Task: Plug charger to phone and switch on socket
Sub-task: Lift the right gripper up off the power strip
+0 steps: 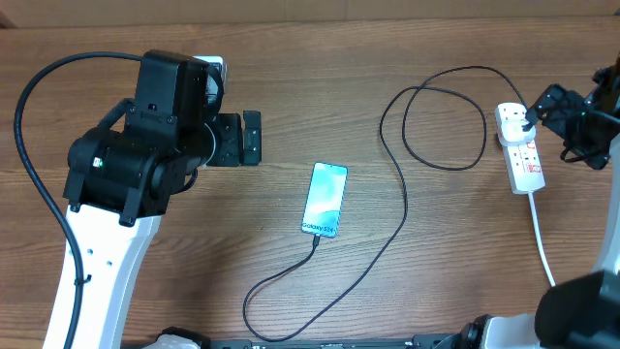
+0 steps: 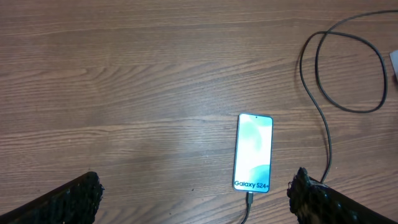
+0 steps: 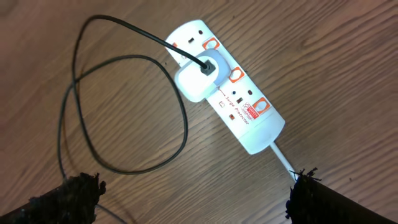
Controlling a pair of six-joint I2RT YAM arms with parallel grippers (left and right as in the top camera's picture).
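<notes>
Cable work looked finished: the charger cable (image 1: pixel 404 206) ran from the Galaxy S24+ phone (image 2: pixel 253 152), just ahead of the empty, wide-open left hand (image 2: pixel 196 185), to the power strip (image 3: pixel 252 118) beneath the right hand (image 3: pixel 193 186), likewise spread and empty; its red switch (image 3: pixel 235 74) seemingly not yet pressed.

In the left wrist view the long thin black charger cable (image 2: pixel 249 200) runs off the bottom edge just below the slim light-blue-screened phone (image 2: pixel 253 152), and the white multi-outlet power strip (image 2: pixel 395 62) is only a sliver at the right edge. Overhead, the right gripper (image 1: pixel 539 109) overlaps one side of that strip (its red switches (image 1: pixel 530 155) too small there to read) and a white box (image 1: pixel 213 66) sits largely hidden behind the left arm (image 1: pixel 145 136). In the right wrist view the strip's white cord (image 3: pixel 283 157) runs out of sight at a black fingertip (image 3: pixel 323 199), and the switches' setting cannot be told.
</notes>
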